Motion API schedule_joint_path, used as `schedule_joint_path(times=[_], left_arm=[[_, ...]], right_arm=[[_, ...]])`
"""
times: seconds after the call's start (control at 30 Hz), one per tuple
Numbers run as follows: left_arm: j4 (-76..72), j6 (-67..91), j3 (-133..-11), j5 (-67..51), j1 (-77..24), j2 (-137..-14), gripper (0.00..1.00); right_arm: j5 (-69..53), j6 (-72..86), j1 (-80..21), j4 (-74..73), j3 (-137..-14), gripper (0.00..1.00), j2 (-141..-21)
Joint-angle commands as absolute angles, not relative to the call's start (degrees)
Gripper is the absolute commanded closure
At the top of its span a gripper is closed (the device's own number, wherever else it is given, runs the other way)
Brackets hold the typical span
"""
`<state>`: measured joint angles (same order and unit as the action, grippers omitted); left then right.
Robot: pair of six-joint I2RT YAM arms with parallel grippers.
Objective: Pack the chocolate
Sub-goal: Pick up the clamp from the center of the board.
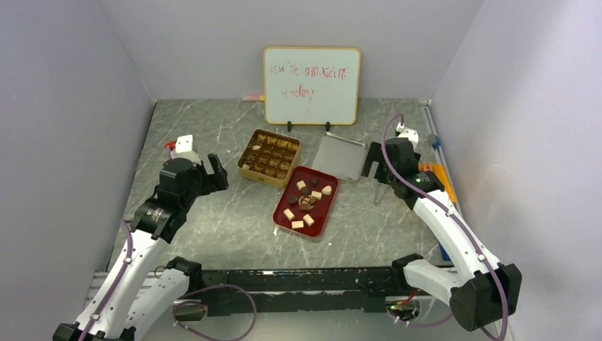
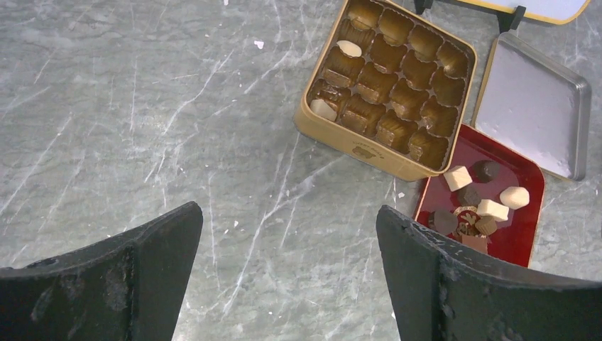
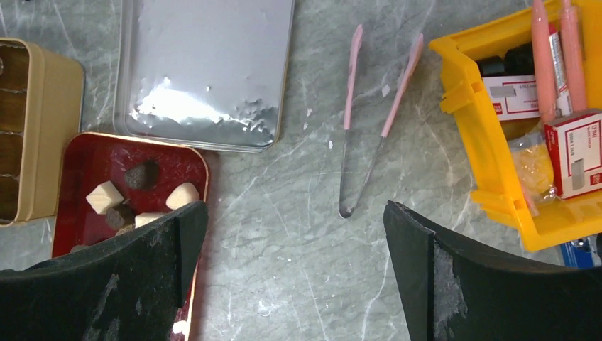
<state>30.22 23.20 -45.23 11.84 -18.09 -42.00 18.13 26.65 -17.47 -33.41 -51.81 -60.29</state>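
Several pieces of chocolate (image 1: 289, 214), dark, mid-brown and cream, lie loose on a red tray (image 1: 324, 211) in the middle of the table. Behind it stands a gold tin (image 1: 265, 177) with a brown cell insert; two cream pieces (image 2: 348, 48) sit in cells at its left side. My left gripper (image 1: 216, 172) hovers open left of the tin, with only bare table between its fingers in the left wrist view (image 2: 286, 213). The right gripper (image 1: 376, 169) is open too, right of the tray, over bare table (image 3: 294, 207). The tray's chocolate (image 3: 104, 196) shows beside its left finger.
The tin's silver lid (image 1: 339, 158) lies upside down behind the tray. Pink tweezers (image 3: 369, 142) lie on the table just ahead of the right gripper. A yellow bin (image 3: 490, 142) of supplies sits at the right wall. A whiteboard (image 1: 312, 85) stands at the back.
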Motion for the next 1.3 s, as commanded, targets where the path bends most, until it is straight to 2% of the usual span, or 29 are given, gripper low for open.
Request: schedule_joint_path(times=[0.0, 0.43, 0.57, 0.7, 0.9, 1.03, 1.27], left_arm=[[28.48, 22.38, -46.63, 12.60, -18.28, -41.99, 0.03], [27.33, 21.24, -45.94, 11.09, -18.28, -40.53, 0.03], [25.99, 22.14, -45.03, 10.12, -18.24, -41.17, 0.03], [23.39, 21.33, -44.65, 3.64, -18.28, -41.64, 0.03], [22.80, 20.96, -44.69, 5.98, -18.28, -41.24, 0.03], [21.35, 21.11, -43.59, 6.03, -18.28, -39.79, 0.09], [19.26, 20.75, -41.31, 7.91, -18.28, -36.39, 0.11]], right_arm=[[18.73, 23.71, -17.82, -33.03, -52.44, 0.00, -57.57], [13.73, 27.19, -17.36, -30.38, -48.41, 0.00, -58.05], [14.57, 29.05, -16.38, -32.14, -48.63, 0.00, -59.48], [17.39, 28.82, -16.26, -35.46, -49.72, 0.00, -62.86], [20.73, 30.07, -15.91, -37.39, -49.17, 0.01, -64.40], [23.33, 32.31, -15.91, -37.86, -48.51, 0.03, -66.17], [25.28, 37.74, -15.82, -35.29, -46.52, 0.07, -68.85]])
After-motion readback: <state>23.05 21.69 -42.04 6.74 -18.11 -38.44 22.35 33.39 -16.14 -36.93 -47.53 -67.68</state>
